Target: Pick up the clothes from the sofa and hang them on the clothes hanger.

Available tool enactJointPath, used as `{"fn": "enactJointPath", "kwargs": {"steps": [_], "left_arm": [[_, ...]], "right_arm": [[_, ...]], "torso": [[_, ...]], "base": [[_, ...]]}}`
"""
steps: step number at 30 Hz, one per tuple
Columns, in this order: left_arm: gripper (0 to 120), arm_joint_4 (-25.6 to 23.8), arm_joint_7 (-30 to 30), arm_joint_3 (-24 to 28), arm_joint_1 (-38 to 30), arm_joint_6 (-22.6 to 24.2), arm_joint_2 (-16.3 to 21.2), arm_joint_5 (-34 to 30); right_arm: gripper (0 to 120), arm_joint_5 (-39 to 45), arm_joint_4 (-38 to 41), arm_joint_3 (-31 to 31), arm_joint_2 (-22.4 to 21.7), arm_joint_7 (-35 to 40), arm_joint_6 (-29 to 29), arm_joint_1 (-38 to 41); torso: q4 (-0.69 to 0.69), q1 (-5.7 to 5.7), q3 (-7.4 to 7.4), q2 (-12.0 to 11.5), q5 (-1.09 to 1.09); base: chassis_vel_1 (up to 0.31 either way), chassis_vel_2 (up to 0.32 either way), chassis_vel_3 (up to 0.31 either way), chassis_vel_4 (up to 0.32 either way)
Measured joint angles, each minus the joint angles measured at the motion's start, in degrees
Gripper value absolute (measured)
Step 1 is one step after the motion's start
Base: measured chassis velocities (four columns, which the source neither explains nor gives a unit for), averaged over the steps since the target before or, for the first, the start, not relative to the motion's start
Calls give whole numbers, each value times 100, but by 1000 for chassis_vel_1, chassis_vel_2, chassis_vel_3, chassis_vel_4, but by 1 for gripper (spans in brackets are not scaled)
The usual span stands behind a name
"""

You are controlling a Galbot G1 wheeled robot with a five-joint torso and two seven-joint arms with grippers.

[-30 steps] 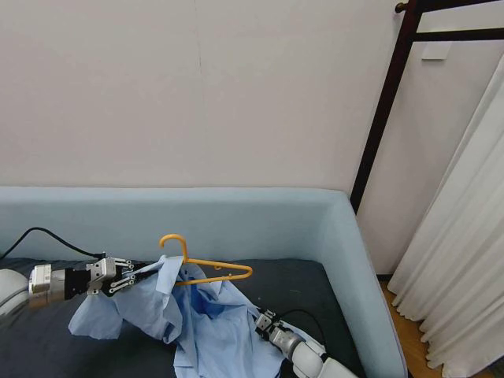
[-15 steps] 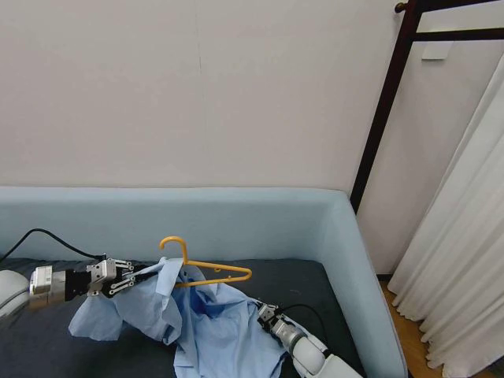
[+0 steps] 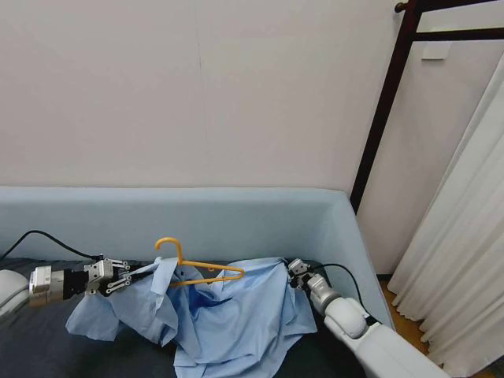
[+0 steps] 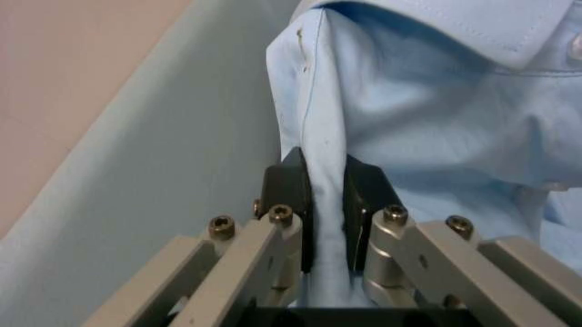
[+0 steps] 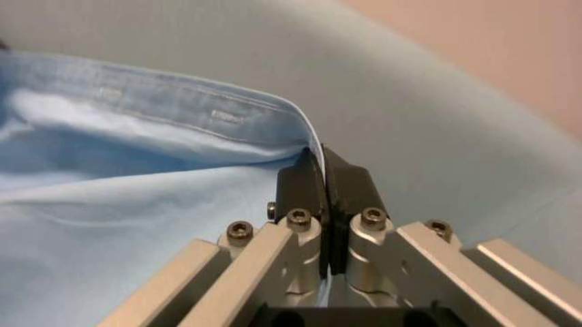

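Observation:
A light blue shirt [image 3: 228,323] lies spread on the dark sofa seat with an orange hanger [image 3: 197,276] through its collar. My left gripper [image 3: 124,276] is shut on the shirt's left side near the collar [image 4: 328,191]. My right gripper [image 3: 293,272] is shut on the shirt's buttoned front edge [image 5: 300,146], holding it up near the sofa's right arm. A dark wooden clothes rack [image 3: 386,102] stands behind the sofa at the right.
The pale blue sofa back [image 3: 157,216] and right arm [image 3: 358,268] enclose the seat. A white curtain [image 3: 465,252] hangs at the far right. A black cable [image 3: 47,236] trails over the sofa behind my left arm.
My right gripper has pulled the shirt's edge up and to the right, from the seat's front toward the sofa arm, spreading the cloth. The hanger shifted slightly left. My left gripper stayed put.

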Motion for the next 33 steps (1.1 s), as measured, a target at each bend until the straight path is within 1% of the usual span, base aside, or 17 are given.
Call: {"fn": "enactJointPath", "kwargs": {"steps": [2, 3, 6, 7, 12, 13, 17, 19, 22, 25, 26, 30, 31, 33], "left_arm": [[7, 58, 24, 59, -69, 8, -26, 88], [7, 58, 24, 59, -69, 8, -26, 88], [7, 135, 25, 89, -135, 21, -70, 209], [7, 135, 25, 89, -135, 21, -70, 209], [7, 231, 17, 95, -181, 161, -130, 336], [7, 231, 17, 95, -181, 161, -130, 336], [7, 305, -147, 114, -199, 224, -188, 642], [7, 310, -180, 122, -206, 238, -205, 711], [7, 339, -268, 161, -258, 267, -291, 991], [7, 298, -483, 253, -345, 364, -400, 1260], [7, 298, -483, 253, -345, 364, -400, 1260], [7, -17, -1131, 337, -394, 757, -500, 1375], [7, -17, -1131, 337, -394, 757, -500, 1375], [7, -122, -1390, 404, -468, 954, -547, 1388]], "right_arm": [[0, 179, 340, 88, -198, 51, -133, 43], [0, 179, 340, 88, -198, 51, -133, 43], [0, 442, 905, 190, -505, 147, -358, 98], [0, 442, 905, 190, -505, 147, -358, 98], [0, 651, 1746, 376, -921, 257, -561, 38], [0, 651, 1746, 376, -921, 257, -561, 38], [0, 1014, 2370, 540, -1211, 371, -749, -8], [0, 1033, 2461, 553, -1258, 381, -763, -10], [0, 1142, 2776, 587, -1412, 434, -842, 10], [0, 1365, 3104, 675, -1542, 517, -968, 40], [0, 1365, 3104, 675, -1542, 517, -968, 40], [0, 1732, 3721, 841, -1753, 555, -1021, -58], [0, 1732, 3721, 841, -1753, 555, -1021, -58], [0, 1858, 3986, 843, -1785, 560, -1021, -27]], "torso": [[-1, 0, 0, 0, 0], [-1, 0, 0, 0, 0], [0, 0, 0, 0, 0], [0, 0, 0, 0, 0], [0, 0, 0, 0, 0], [0, 0, 0, 0, 0], [0, 0, 0, 0, -1], [0, 0, 0, 0, 0], [0, 0, 0, 1, -1], [1, 0, 0, 1, 0], [1, 0, 0, 1, 0], [-2, 0, 0, 1, 0], [-2, 0, 0, 1, 0], [0, 0, 0, 1, 0]], "base": [[0, 0, 0, 0], [0, 0, 0, 0], [0, 0, 0, 0], [0, 0, 0, 0], [0, 0, 0, 0], [0, 0, 0, 0], [0, 0, 0, 0], [0, 0, 0, 0], [0, 0, 0, 0], [0, 0, 0, 0], [0, 0, 0, 0], [0, 0, 0, 0], [0, 0, 0, 0], [0, 0, 0, 0]]}}
